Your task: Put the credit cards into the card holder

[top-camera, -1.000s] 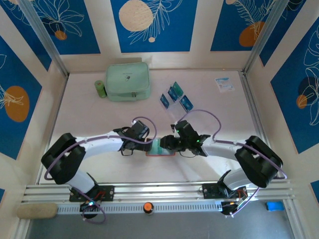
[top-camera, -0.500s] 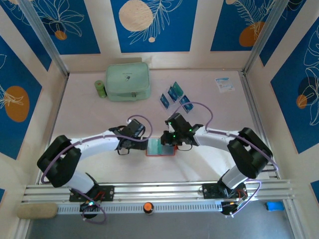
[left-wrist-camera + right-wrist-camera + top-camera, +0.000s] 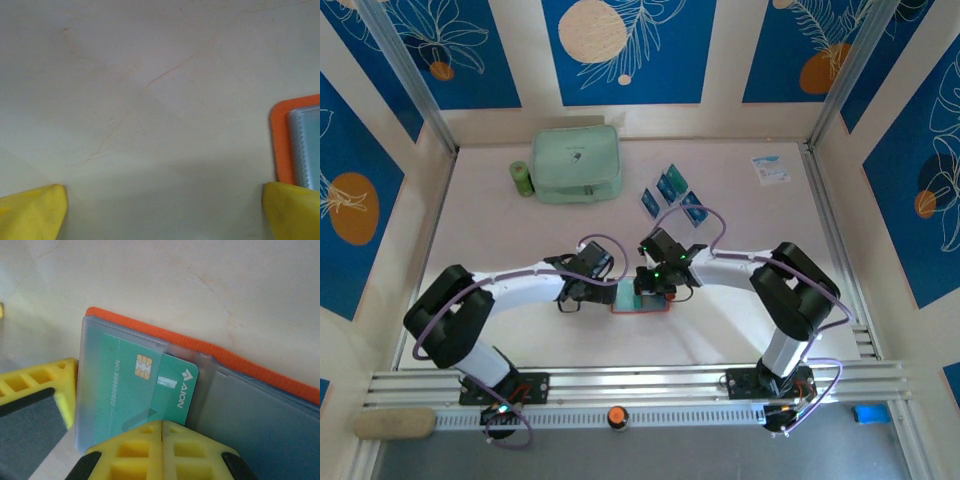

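card (image 3: pixel 150 385) in orange holder (image 3: pixel 225 359) sits against the closed right jaws.

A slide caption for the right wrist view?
Shut right gripper against a teal card half inside the orange card holder.

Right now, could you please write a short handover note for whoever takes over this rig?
Left tool: open, low over the table, one fingertip at the card holder's corner.
Right tool: shut, tips pressing on a credit card.
Things: the card holder lies open between the arms. That card is partway into its clear sleeve, one end out. Other credit cards sit farther back on the table.
Done: one card partly sleeved.
Left: seat it fully, then fetch and insert the rest.
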Controlling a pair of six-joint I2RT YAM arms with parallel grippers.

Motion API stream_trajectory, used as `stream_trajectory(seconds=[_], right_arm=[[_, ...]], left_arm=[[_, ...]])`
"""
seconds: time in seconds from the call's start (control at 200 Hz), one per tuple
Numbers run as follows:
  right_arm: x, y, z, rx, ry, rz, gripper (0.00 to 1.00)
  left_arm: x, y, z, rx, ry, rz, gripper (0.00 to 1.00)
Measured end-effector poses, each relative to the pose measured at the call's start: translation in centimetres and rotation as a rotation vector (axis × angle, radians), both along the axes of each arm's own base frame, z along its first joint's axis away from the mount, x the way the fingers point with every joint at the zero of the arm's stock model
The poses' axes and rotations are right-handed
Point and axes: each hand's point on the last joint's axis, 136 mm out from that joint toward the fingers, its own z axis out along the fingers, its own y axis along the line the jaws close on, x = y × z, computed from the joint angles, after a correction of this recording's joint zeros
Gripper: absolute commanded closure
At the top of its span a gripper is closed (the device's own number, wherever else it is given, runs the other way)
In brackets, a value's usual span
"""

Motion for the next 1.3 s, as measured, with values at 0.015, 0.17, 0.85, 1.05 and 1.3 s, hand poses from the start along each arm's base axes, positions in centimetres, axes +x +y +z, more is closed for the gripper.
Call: stream_trajectory(seconds=[0.015, 0.17, 0.85, 1.05, 1.3], right_arm=[[0.0, 0.1, 0.0, 0.001, -0.001, 0.003, 1.0], [-0.1, 1.2, -0.1, -0.002, 0.005, 0.023, 1.0], [0.4, -0.6, 3.1, -0.015, -0.043, -0.023, 1.0], [0.1, -0.8, 1.3, -0.05, -0.01, -0.022, 1.0], [-0.4, -0.8, -0.1, -0.078, 0.02, -0.017, 1.0]], left_arm=[[0.0, 0.0, 0.0, 0.0, 0.0, 0.0, 0.0], [0.0, 0.0, 0.0, -0.001, -0.001, 0.0, 0.0], [-0.2, 1.0, 1.2, 0.017, -0.02, 0.017, 0.0], [-0.3, 1.6, 1.0, 0.039, -0.016, 0.026, 0.0], [-0.2, 1.4, 0.6, 0.038, -0.006, 0.021, 0.0]])
